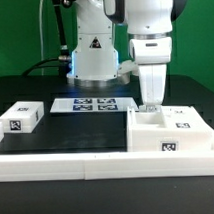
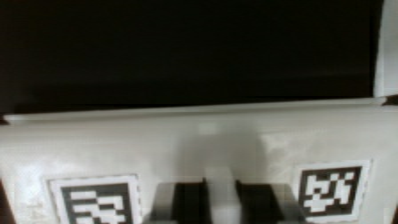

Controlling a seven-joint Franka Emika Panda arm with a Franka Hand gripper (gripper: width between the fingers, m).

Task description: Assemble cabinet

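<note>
The cabinet (image 1: 182, 133), a large white box with tagged blocks, lies at the exterior view's right on the black table. My gripper (image 1: 147, 108) reaches straight down onto its left part. In the wrist view the cabinet's white face (image 2: 196, 140) fills the lower half, with one tag (image 2: 93, 200) on one side of the gripper and another tag (image 2: 333, 190) on the other. My gripper (image 2: 222, 200) has its dark fingers (image 2: 185, 205) close together, with a thin white part of the cabinet between them. The jaws look shut on it.
A small white tagged block (image 1: 23, 119) lies at the exterior view's left. The marker board (image 1: 95, 103) lies at the back middle, in front of the robot's base (image 1: 93, 55). A long white border rail (image 1: 67, 161) runs along the front.
</note>
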